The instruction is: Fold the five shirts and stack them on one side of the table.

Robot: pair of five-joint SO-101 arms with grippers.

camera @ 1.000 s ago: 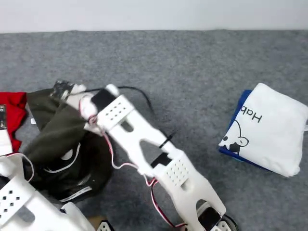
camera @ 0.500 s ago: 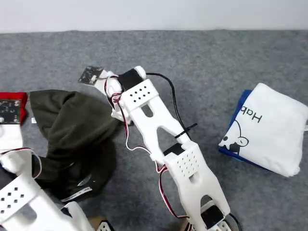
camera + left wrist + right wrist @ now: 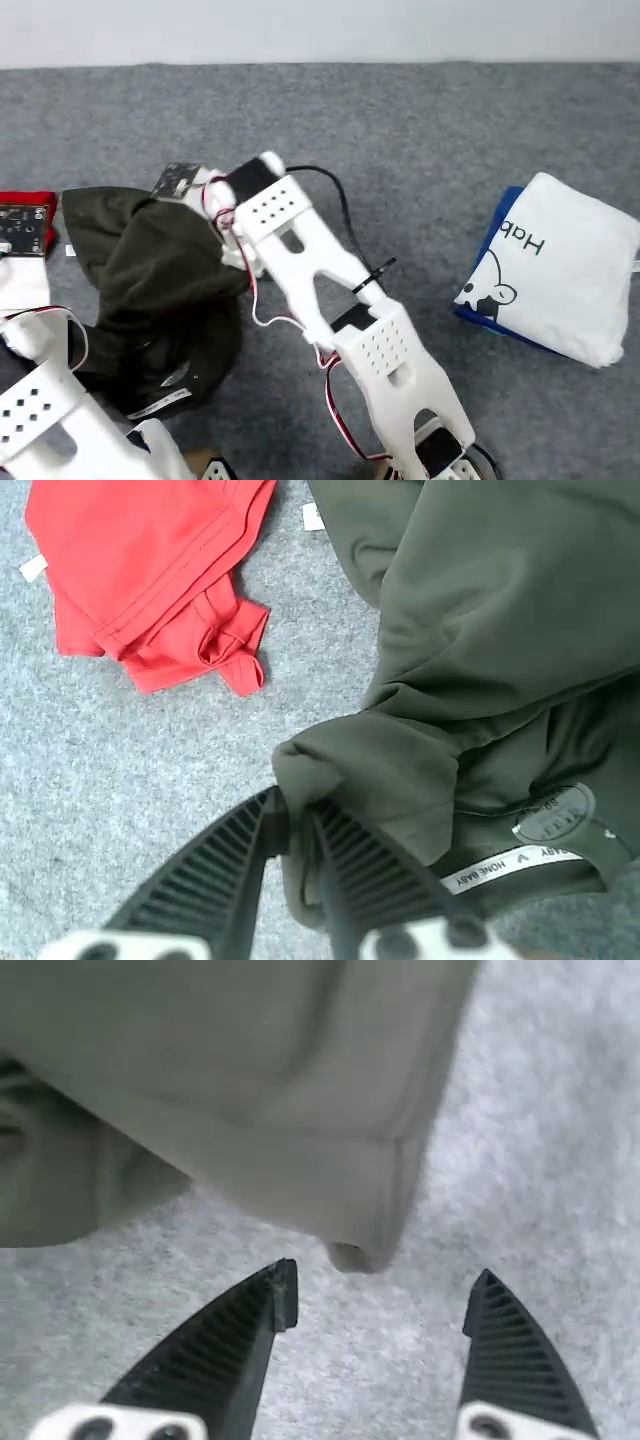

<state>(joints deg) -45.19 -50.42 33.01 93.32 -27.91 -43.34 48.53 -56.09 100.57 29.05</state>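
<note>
Left claw [image 3: 295,812] clamps the olive shirt [image 3: 480,630], anchoring it; right claw [image 3: 386,1278], spread wide, hovers at its corner, likely to grab.

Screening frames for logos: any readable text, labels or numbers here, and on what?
White folded shirt: a few black letters beside a cartoon drawing.
Dark green shirt: short dark brand print on the white neck tape; the round stamp beside it is too small to read.

Seemingly four shirts [image 3: 150,270], two arms [image 3: 330,290]
</note>
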